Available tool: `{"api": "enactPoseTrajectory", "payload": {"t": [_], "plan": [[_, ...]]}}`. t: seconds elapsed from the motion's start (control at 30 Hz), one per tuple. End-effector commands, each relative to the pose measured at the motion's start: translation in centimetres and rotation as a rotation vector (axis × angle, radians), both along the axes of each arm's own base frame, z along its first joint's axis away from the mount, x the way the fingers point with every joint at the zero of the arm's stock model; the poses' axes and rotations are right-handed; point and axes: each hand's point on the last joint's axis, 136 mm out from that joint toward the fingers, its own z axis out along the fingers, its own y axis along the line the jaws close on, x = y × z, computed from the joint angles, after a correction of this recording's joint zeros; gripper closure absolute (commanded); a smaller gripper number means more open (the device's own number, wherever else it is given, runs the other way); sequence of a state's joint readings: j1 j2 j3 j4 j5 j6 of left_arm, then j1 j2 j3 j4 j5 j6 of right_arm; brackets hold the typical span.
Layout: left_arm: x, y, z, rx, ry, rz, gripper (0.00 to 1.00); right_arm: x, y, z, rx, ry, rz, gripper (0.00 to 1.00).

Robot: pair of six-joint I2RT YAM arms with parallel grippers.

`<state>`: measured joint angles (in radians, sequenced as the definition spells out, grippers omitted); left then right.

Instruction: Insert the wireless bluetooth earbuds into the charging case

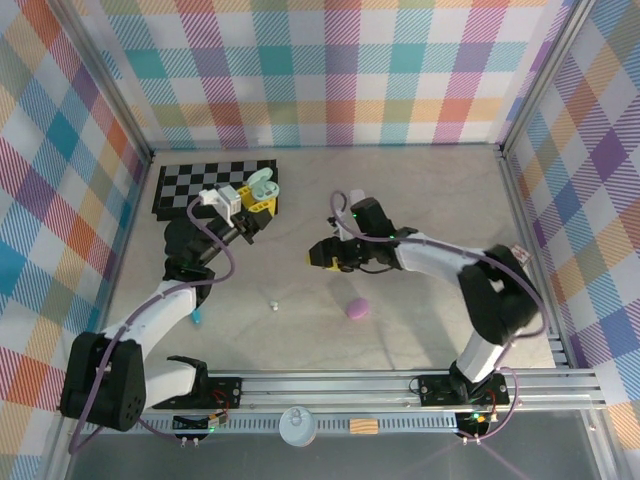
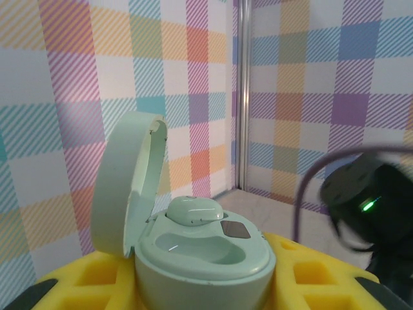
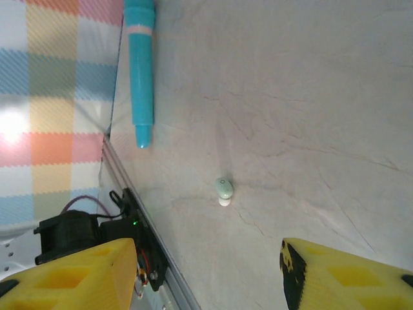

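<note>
The left fingers (image 2: 308, 274) are clamped on the mint charging case (image 2: 206, 255), which they hold over the corner of the checkered board (image 1: 200, 185) with its lid (image 2: 126, 184) swung open. One earbud (image 2: 193, 210) sits in the far socket. The nearer socket (image 2: 193, 248) looks empty.

The loose earbud (image 3: 224, 189) lies on the bare desk (image 3: 310, 97) between the two arms. The right fingers (image 3: 335, 271) hang above it, spread apart and holding nothing. The step in hand appears to be picking up this second earbud.

The next move probably calls for the right fingers to come straight down around the bud and close gently, since something so small and rounded could squirt out of the grip. After that it would be carried to the open case and lowered into the empty socket. The raised lid stands on one side of that socket, so the approach is freer from the other side.

There is fair room around the bud. The teal pen (image 3: 139, 71) lies well apart on one side and the purple case (image 1: 357, 308) well apart on the other. The front rail (image 1: 340, 382) runs along the near edge, clear of the bud.
</note>
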<state>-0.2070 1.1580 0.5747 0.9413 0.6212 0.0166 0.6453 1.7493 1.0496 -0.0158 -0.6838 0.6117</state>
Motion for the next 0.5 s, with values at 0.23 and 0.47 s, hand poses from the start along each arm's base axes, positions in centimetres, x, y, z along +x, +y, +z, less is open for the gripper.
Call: {"api": "enactPoseTrajectory", "payload": {"t": [0.23,0.47], "plan": [[-1.8,0.5,3.3,0.004,-0.064,-0.001,0.70,-2.9,8.6,-4.0,0.036,0.091,0.318,0.41],[-2.3,0.3,3.6,-0.001,-0.071,-0.019,0.69,-3.8,9.9,-6.8,-0.062,0.114,0.375,0.43]]}}
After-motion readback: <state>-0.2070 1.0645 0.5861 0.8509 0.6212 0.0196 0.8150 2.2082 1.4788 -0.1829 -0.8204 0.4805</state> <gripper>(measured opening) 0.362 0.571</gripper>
